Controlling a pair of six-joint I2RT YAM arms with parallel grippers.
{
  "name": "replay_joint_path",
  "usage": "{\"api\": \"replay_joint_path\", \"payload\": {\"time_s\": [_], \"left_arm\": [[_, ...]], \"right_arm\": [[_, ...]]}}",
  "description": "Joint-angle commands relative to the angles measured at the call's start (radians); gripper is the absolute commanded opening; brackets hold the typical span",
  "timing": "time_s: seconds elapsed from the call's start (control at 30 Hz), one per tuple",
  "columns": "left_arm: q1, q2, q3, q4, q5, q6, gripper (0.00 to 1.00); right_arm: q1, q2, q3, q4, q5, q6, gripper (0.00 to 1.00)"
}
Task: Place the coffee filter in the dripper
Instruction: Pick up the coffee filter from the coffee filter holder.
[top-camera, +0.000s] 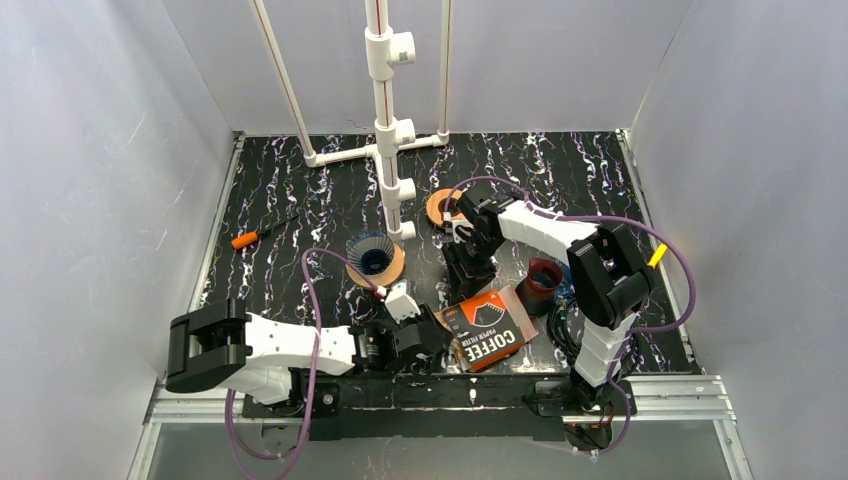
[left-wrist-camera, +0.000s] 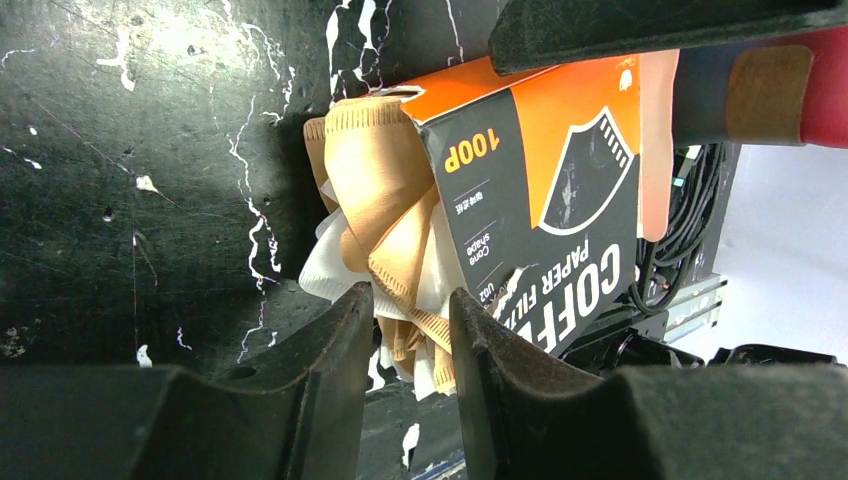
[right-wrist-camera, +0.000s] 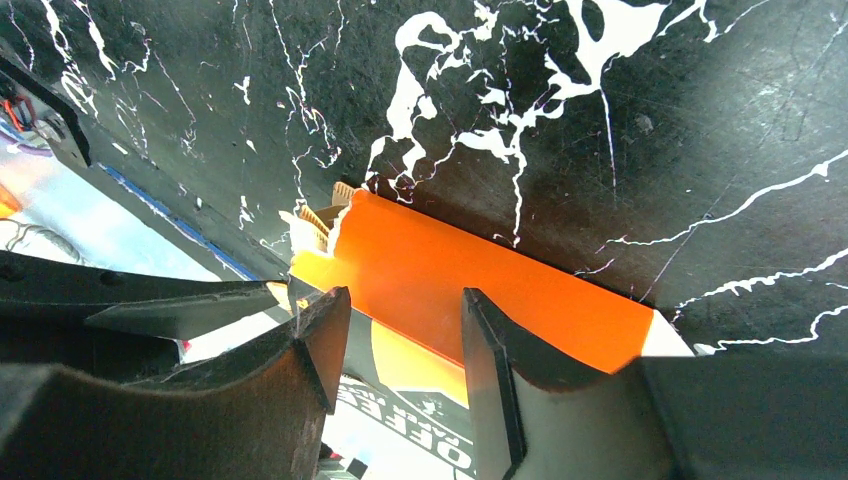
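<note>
Overhead view: filter box (top-camera: 488, 335) flat on the counter (top-camera: 300, 200), long axis slanting away to the right. The dripper (top-camera: 375, 258) stands beyond the box's left end, with no paper seen in it. The left pincer (top-camera: 432, 338) is at that open end and the right pincer (top-camera: 470, 262) at the box's far edge. Left wrist view: coffee filters (left-wrist-camera: 380, 210) spill from the box toward the pincer, their edges between part-open jaws; whether they are pinched cannot be told. Right wrist view: jaws apart over the box's orange side, gripping nothing; the rest of the box is cut off
</note>
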Motion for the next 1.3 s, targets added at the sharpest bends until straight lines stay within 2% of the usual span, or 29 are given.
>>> {"api": "replay_joint_path", "payload": {"time_s": [0.0, 0.17, 0.57, 0.9, 1.27], "left_arm": [[0.003, 0.013, 0.01, -0.01, -0.041, -0.008, 0.32], [0.007, 0.024, 0.015, -0.007, -0.036, -0.013, 0.3], [0.011, 0.002, -0.001, -0.038, -0.033, -0.036, 0.0], [0.011, -0.028, 0.066, -0.243, -0.047, -0.087, 0.0], [0.01, -0.051, 0.127, -0.229, -0.042, 0.062, 0.02]], "right_arm": [[0.004, -0.038, 0.002, 0.0, -0.006, -0.005, 0.53], [0.004, -0.037, 0.001, -0.002, -0.004, -0.006, 0.53], [0.004, -0.032, 0.002, -0.001, -0.004, -0.008, 0.53], [0.004, -0.027, 0.005, -0.004, -0.003, -0.009, 0.54], [0.004, -0.012, 0.023, -0.013, -0.002, -0.017, 0.54]]}}
